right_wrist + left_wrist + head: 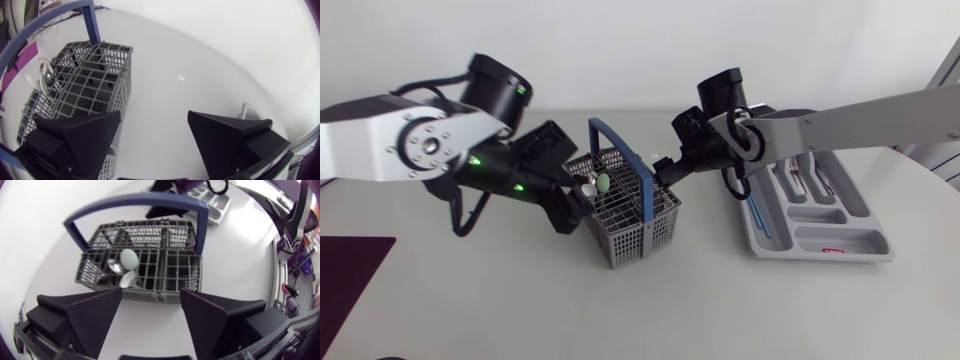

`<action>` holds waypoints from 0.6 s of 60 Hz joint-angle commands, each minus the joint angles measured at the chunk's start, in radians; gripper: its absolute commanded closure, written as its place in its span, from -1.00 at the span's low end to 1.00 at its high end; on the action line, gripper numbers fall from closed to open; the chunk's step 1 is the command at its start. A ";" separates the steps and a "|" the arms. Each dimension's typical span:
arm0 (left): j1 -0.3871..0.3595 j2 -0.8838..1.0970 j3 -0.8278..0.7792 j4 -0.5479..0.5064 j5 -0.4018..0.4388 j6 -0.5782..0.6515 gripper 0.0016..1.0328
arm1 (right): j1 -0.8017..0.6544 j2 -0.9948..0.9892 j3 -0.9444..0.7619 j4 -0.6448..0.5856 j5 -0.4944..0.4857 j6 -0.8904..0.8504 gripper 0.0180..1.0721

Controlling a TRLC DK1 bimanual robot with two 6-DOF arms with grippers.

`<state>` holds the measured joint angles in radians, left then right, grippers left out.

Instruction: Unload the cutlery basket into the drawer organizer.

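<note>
Cutlery basket (630,228) could tip if the spread, empty left tool (151,294) or right tool (154,115) snags its handle (135,200) reaching the spoons (127,262).

Head view down from above table (650,310), both wrist views close on basket (150,289), opposite sides

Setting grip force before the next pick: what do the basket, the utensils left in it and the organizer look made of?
Cutlery basket: matte grey moulded grid with a blue handle, likely plastic. Shiny spoon: mirror-like bowl, likely steel. Pale green utensil and white utensil: dull and opaque, probably plastic. Drawer organizer: smooth light grey moulded tray, likely plastic.
</note>
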<state>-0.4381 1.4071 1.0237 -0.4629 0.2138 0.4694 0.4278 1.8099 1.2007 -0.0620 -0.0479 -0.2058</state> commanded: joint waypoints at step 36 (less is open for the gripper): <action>0.368 0.417 0.300 0.219 0.039 -0.104 -0.82 | 0.131 -0.563 -0.417 -0.173 -0.013 0.026 -0.84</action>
<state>-0.0807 1.7542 1.2530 -0.2592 0.2367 0.4141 0.5385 1.2533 0.8291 -0.2260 -0.0586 -0.2054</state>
